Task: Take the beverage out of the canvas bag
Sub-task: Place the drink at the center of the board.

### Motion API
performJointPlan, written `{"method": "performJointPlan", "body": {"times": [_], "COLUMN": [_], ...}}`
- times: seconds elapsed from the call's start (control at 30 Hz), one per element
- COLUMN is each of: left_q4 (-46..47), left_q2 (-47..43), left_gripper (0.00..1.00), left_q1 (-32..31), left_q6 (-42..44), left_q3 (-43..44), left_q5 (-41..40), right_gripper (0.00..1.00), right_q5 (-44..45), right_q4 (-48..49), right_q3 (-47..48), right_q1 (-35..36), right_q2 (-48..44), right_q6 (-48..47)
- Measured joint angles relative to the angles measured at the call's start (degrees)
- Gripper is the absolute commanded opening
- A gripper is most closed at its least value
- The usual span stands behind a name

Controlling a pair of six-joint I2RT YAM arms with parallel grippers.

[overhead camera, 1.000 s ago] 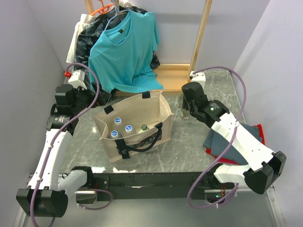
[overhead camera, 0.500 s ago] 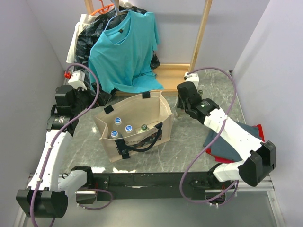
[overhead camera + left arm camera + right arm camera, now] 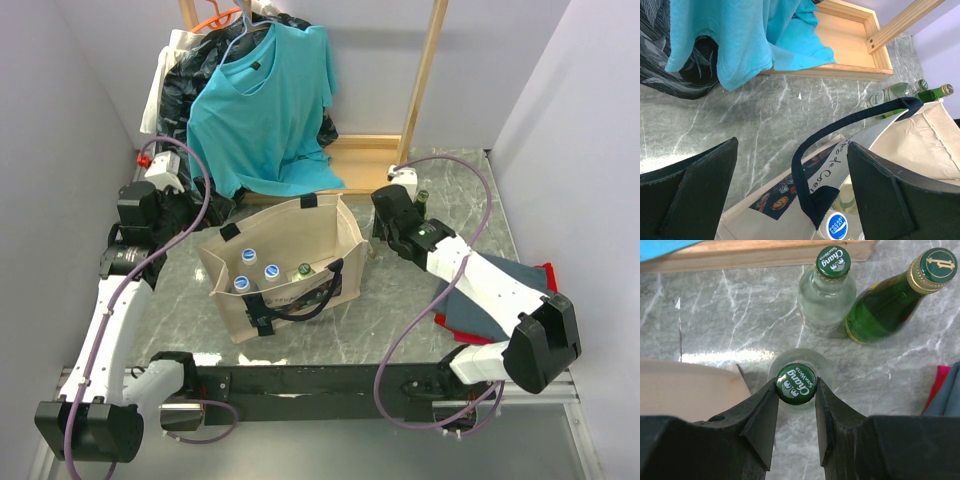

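The right gripper [image 3: 796,389] is clenching the green cap of a clear Chang soda-water bottle [image 3: 796,381]. The bottle is pointing upright just outside the right wall of the canvas bag [image 3: 310,235], though whether it is touching the marble table [image 3: 715,315] cannot be told. A second Chang bottle [image 3: 832,285] and a green glass bottle [image 3: 890,300] are crowding near, toward the wooden frame [image 3: 765,252]. The left gripper [image 3: 791,145] is hanging spread wide over the bag's black strap handle [image 3: 805,150], gripping nothing. Blue-capped Pocari Sweat bottles [image 3: 271,271] are sitting inside the bag. Bare marble is showing between the bag and the folded cloths [image 3: 480,300].
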Motion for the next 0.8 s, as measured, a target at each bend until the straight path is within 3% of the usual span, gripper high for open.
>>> {"method": "performJointPlan", "body": {"times": [0.8], "left_q4": [0.74], "left_q2": [0.0], "left_gripper": [0.96], "left_q1": [0.0], "left_q6": [0.0], "left_q3": [-0.9], "left_q5": [-0.48], "right_gripper": [0.0], "right_q5": [2.1], "right_q4": [7.26], "right_q3": [-2.36], "right_q1": [-0.85], "right_q2": [4.55], "right_q6": [1.66]}}
